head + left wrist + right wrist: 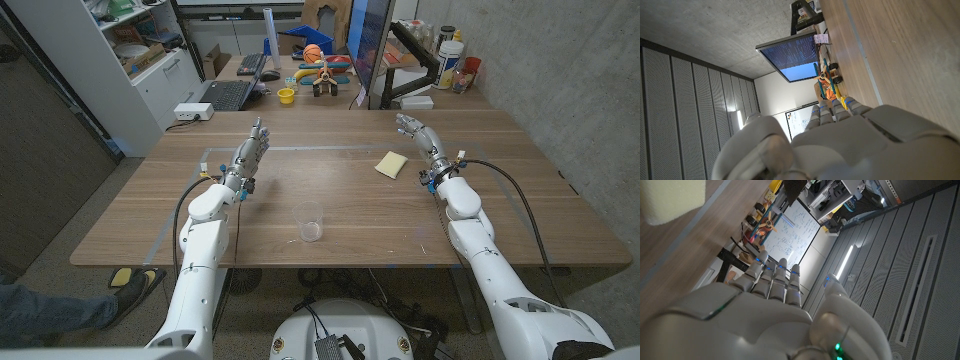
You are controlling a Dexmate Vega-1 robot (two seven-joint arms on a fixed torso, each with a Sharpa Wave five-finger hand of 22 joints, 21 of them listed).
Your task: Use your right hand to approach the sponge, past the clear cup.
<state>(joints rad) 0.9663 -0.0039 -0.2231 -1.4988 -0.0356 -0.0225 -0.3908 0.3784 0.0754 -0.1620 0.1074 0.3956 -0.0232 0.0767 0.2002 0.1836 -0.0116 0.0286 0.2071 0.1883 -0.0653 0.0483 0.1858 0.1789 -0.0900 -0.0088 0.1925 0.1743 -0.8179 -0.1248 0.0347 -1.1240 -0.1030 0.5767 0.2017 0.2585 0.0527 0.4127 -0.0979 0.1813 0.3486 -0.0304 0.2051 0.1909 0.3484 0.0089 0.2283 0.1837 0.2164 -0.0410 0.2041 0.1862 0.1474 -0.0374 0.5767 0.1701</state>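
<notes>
A pale yellow sponge (pixel 391 164) lies on the wooden table (pixel 330 190), right of the middle; the right wrist view catches its blurred corner (pixel 671 200). My right hand (pixel 417 136) stands just to the sponge's right and a little beyond it, fingers partly bent, holding nothing. The same hand's palm side fills the lower part of the right wrist view. A clear cup (pixel 309 222) stands upright near the table's front middle, well short of the sponge. My left hand (pixel 251 152) is raised over the table's left part, fingers extended and empty; its palm side shows in the left wrist view.
A monitor (pixel 368 45) and black stand sit at the table's far edge behind the sponge. Toys, a keyboard and a laptop (pixel 226 94) crowd a desk beyond. White shelving (pixel 140 60) stands at left. A person's foot (pixel 130 285) shows at the lower left.
</notes>
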